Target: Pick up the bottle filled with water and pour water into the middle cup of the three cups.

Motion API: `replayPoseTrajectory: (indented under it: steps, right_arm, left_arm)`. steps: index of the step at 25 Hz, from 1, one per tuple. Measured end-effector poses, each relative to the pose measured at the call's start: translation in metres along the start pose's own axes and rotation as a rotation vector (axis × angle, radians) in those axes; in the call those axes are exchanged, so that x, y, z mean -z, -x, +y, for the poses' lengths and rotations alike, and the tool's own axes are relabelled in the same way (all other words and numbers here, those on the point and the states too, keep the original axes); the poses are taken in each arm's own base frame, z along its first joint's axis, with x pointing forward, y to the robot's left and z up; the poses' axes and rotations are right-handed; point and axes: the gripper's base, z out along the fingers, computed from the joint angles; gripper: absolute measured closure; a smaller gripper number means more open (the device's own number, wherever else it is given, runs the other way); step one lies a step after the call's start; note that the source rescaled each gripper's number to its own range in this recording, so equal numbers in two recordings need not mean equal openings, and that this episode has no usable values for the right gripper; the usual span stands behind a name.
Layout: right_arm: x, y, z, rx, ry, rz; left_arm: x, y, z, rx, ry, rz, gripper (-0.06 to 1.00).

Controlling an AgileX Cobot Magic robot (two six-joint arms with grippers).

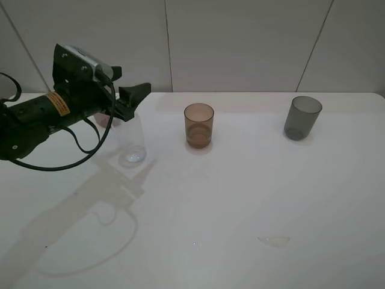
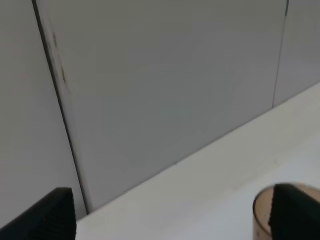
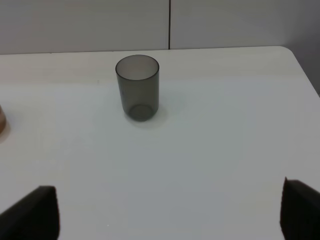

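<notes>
The clear bottle point(image 1: 132, 142) stands upright on the white table point(image 1: 240, 192), left of the amber-brown middle cup point(image 1: 199, 125). My left gripper point(image 1: 131, 101) hovers just above and behind the bottle's top, open, not holding it. In the left wrist view the gripper point(image 2: 175, 212) points at the wall with its fingers point(image 2: 55, 215) wide apart; the amber cup point(image 2: 261, 217) shows beside one finger and the bottle is out of view. The pinkish-mauve cup point(image 1: 103, 121) is mostly hidden behind the left arm. The smoky grey cup point(image 1: 302, 117) stands far right. My right gripper point(image 3: 170, 210) is open, well short of the grey cup point(image 3: 137, 87).
A small wet patch point(image 1: 274, 240) lies on the table near the front right. The wall runs close behind the cups. The table's right edge point(image 3: 305, 75) is well away from the grey cup.
</notes>
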Motion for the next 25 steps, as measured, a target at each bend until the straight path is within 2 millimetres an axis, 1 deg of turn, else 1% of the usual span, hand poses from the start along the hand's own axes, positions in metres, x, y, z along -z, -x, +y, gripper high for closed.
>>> replayPoseTrajectory:
  steps: [5,8,11,13,17,19,22,25]
  right_arm:
    - [0.000,0.000,0.000,0.000,0.000,0.000]
    - [0.000,0.000,0.000,0.000,0.000,0.000]
    - [0.000,0.000,0.000,0.000,0.000,0.000]
    - [0.000,0.000,0.000,0.000,0.000,0.000]
    - [0.000,0.000,0.000,0.000,0.000,0.000]
    - [0.000,0.000,0.000,0.000,0.000,0.000]
    - [0.000,0.000,0.000,0.000,0.000,0.000]
    - [0.000,0.000,0.000,0.000,0.000,0.000]
  left_arm:
    - [0.009,0.042,0.003,0.049,0.017,-0.103,-0.06]
    - [0.018,0.063,0.007,0.130,0.049,-0.098,-0.06]
    - [0.028,0.078,0.011,0.217,0.114,-0.014,-0.06]
    - [0.038,0.082,0.015,0.230,0.187,0.091,-0.06]
    - [0.063,0.098,0.019,0.228,0.346,0.265,-0.06]
    - [0.079,0.114,0.021,0.255,0.438,0.317,-0.06]
    - [0.109,0.133,0.022,0.312,0.576,0.418,-0.06]
    - [0.142,0.144,0.013,0.335,0.656,0.525,-0.06]
